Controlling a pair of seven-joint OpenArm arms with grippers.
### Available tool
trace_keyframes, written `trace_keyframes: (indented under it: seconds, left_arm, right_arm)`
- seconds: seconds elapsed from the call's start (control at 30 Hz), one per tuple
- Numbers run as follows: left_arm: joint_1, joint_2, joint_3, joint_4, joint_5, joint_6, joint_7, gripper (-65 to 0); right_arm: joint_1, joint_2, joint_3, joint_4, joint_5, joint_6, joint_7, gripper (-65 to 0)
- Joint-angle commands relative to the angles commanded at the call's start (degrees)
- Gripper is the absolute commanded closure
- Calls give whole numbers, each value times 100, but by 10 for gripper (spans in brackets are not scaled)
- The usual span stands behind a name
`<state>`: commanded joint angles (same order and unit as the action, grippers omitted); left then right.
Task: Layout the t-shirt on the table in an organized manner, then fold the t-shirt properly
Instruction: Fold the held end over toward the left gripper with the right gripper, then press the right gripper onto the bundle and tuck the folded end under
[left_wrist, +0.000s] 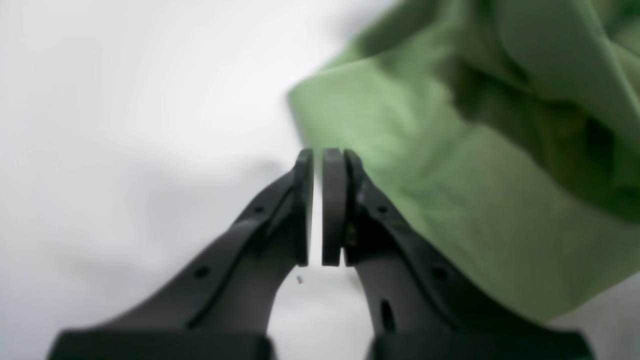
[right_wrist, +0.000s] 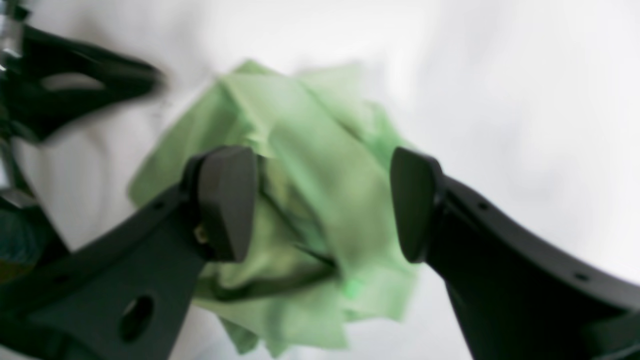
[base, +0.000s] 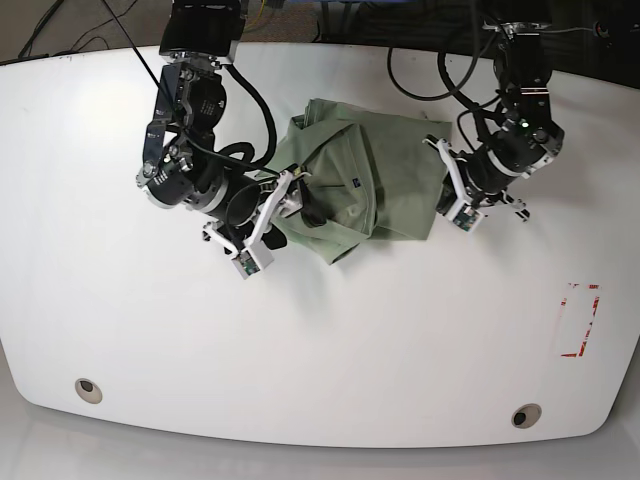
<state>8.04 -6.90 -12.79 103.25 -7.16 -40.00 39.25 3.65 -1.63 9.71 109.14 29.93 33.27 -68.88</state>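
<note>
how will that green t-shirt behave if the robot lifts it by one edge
The t-shirt lies bunched in soft overlapping folds, so it would likely hang limp and unfurl unevenly rather than hold shape. It looks thin, so probably light. On the smooth white table it may drag along instead of staying put.

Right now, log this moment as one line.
t-shirt: crumpled on table | left gripper: shut, empty, beside shirt | right gripper: open over shirt
</note>
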Motion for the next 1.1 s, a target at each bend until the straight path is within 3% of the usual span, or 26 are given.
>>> trace_keyframes:
  seconds: [0.13, 0.23, 0.37, 0.67, 0.9, 1.1]
  left_arm:
    - [0, -299, -26, -369, -176, 0, -35, -25]
    - [0, -396, -26, -545, -176, 0, -246, -25]
    - [114, -404, -9, -686, -167, 0, -738, -25]
    - [123, -422, 290, -1196, -149, 0, -1398, -25]
    - [132, -527, 747, -1582, -149, 0, -1697, -25]
    - [202, -519, 826, -1749, -149, 0, -1829, -25]
  right_arm:
    - [9, 79, 123, 0, 0, 9, 9, -407]
    - [18, 141, 132, 0, -26, 141, 44, -407]
    - [-18, 237, 97, 9, -229, 281, 299, -407]
    - [-35, 237, 79, 9, -782, 290, 668, -407]
    - [-44, 290, 44, 35, -730, 299, 659, -407]
    - [-264, 237, -484, 97, -738, 448, 668, -407]
